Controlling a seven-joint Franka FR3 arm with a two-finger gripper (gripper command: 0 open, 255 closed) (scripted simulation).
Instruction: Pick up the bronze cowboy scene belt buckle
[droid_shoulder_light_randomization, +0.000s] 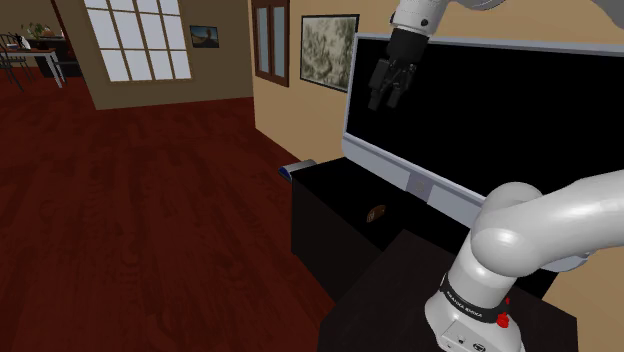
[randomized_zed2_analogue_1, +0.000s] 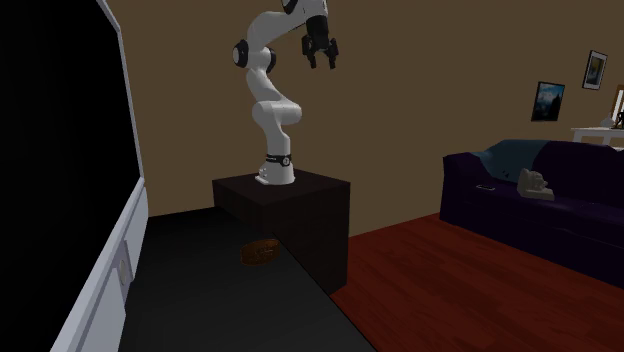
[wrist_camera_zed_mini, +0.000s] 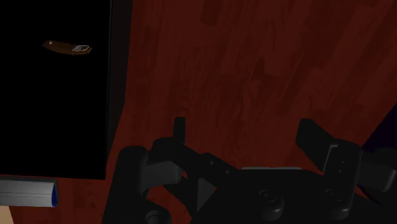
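The belt buckle (droid_shoulder_light_randomization: 376, 212) is a small brown oval standing on its edge on the low black cabinet (droid_shoulder_light_randomization: 330, 205), in front of the big television. In the second exterior view the buckle (randomized_zed2_analogue_1: 262, 253) rests on the dark top just ahead of the robot's stand (randomized_zed2_analogue_1: 300, 200). My gripper (droid_shoulder_light_randomization: 388, 85) hangs high above the cabinet, well clear of the buckle, fingers apart and nothing between them. Seen from across the room, the gripper (randomized_zed2_analogue_1: 322, 50) is up in front of the television's upper part. In the wrist view the buckle (wrist_camera_zed_mini: 67, 47) lies far off to one side of the open gripper (wrist_camera_zed_mini: 245, 137).
A large black-screened television (droid_shoulder_light_randomization: 480, 110) with a grey frame stands along the back of the cabinet. A small grey-and-blue object (droid_shoulder_light_randomization: 297, 170) sits at the cabinet's far end. Dark red wooden floor (droid_shoulder_light_randomization: 150, 230) lies beyond the cabinet edge. A dark sofa (randomized_zed2_analogue_1: 540, 210) stands across the room.
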